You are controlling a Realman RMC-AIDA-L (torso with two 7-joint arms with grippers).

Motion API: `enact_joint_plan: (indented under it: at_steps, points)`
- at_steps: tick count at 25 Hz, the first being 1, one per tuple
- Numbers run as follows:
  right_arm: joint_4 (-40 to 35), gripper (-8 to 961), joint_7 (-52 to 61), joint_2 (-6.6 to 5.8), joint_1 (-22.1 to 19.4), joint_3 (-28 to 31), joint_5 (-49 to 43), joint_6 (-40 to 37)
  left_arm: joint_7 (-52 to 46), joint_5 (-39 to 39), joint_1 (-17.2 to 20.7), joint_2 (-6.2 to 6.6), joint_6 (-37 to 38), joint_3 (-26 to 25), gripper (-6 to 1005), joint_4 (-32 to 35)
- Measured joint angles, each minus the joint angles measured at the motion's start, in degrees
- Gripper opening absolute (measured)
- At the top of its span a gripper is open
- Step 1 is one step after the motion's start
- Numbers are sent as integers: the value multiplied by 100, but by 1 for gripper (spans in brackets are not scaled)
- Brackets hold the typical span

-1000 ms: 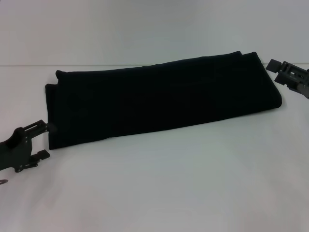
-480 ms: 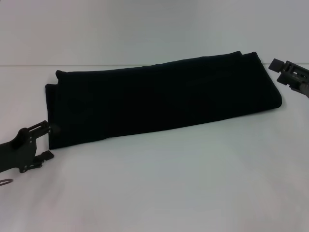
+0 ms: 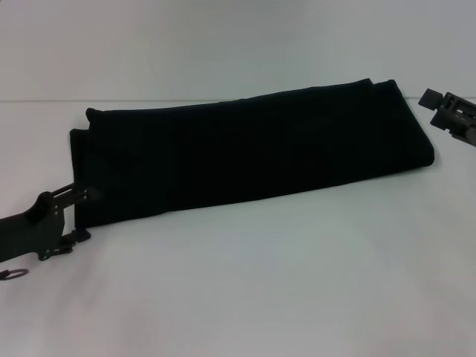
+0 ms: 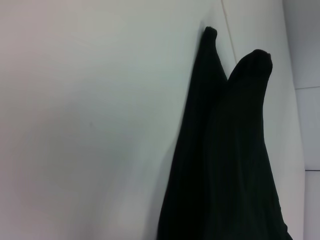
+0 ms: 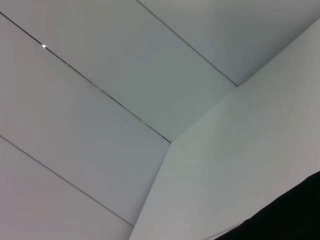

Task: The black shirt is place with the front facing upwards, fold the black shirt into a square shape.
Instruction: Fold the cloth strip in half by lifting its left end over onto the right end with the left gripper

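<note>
- Only the head view shows both tools; the left tool (image 3: 76,216), at eight o'clock, stands parted around the black shirt's (image 3: 253,152) corner.
- Right tool (image 3: 439,111), at two o'clock, sits clear of the shirt; its opening cannot be told.
- White bench (image 3: 260,290) lies bare toward six o'clock.

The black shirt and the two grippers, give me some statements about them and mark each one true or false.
1. The black shirt lies folded into a long band on the white table. True.
2. The cream lettering shows on top of the shirt. False: only plain black cloth is visible.
3. The left gripper is at the shirt's near left corner. True.
4. The right gripper holds the shirt lifted off the table. False: it hangs beside the shirt's far right end, and the shirt lies flat.
5. The shirt is already a square. False: it is much longer than wide.
</note>
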Motion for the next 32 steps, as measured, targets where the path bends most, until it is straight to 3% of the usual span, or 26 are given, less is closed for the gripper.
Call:
enact_joint_plan:
  at_steps: [5, 12, 17, 24, 32]
  points:
    - [13, 855, 0, 0, -6, 30, -1, -13, 26, 1, -85, 28, -79, 0, 894, -79]
    - [83, 854, -5, -9, 23, 72, -1, -42, 151, -48, -231, -77, -370, -24, 892, -87]
    - [83, 854, -29, -8, 29, 169, -1, -162, 716, -640, -227, -173, -309, -53, 891, -77]
    - [150, 854, -39, -5, -15, 258, -1, -183, 683, -841, 23, -12, -14, 164, 889, -100]
    - [219, 853, -50, -35, -27, 260, -6, -201, 413, -596, 152, 8, 31, 225, 886, -104]
